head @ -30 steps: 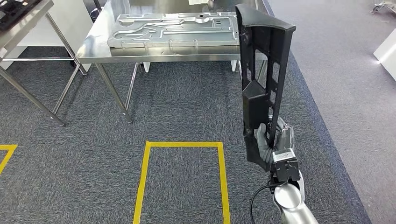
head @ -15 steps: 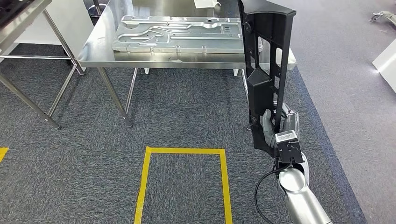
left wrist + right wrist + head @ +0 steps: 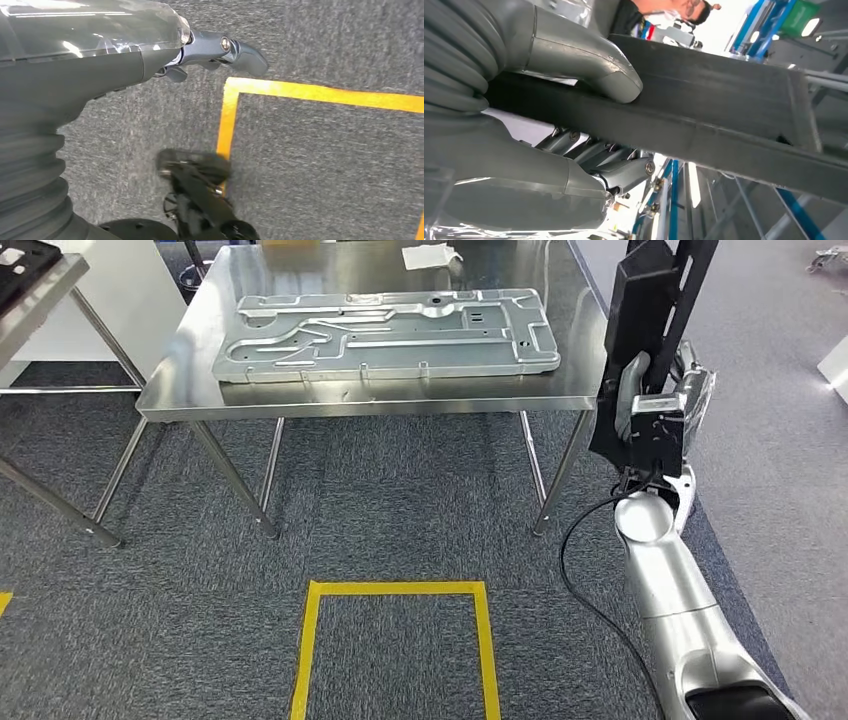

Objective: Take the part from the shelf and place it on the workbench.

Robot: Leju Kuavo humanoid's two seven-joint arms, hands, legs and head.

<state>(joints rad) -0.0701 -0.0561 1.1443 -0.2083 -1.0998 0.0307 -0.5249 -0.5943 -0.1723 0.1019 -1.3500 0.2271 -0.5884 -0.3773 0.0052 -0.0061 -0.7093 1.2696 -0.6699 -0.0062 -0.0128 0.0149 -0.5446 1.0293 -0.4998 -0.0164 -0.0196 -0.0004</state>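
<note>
Steel workbench (image 3: 200, 400) ahead on grey carpet. Right of it, black part (image 3: 655, 300) held upright, long axis vertical. Right hand (image 3: 655, 405) raised, fingers wrapped around part's lower end.

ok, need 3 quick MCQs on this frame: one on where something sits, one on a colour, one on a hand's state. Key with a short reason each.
1. Where is the embossed metal panel?
A. on the carpet
B. flat on the steel workbench
C. in the left hand

2. What colour is the taped rectangle on the floor?
A. yellow
B. red
C. white

3. What is the right hand doing?
A. hanging with nothing in it
B. pressing on the table top
C. holding the black part upright

Key:
1 B: the metal panel lies flat on the workbench.
2 A: the floor marking is yellow against the grey carpet.
3 C: the right hand grips the black part, which stands upright beside the workbench's right end.
</note>
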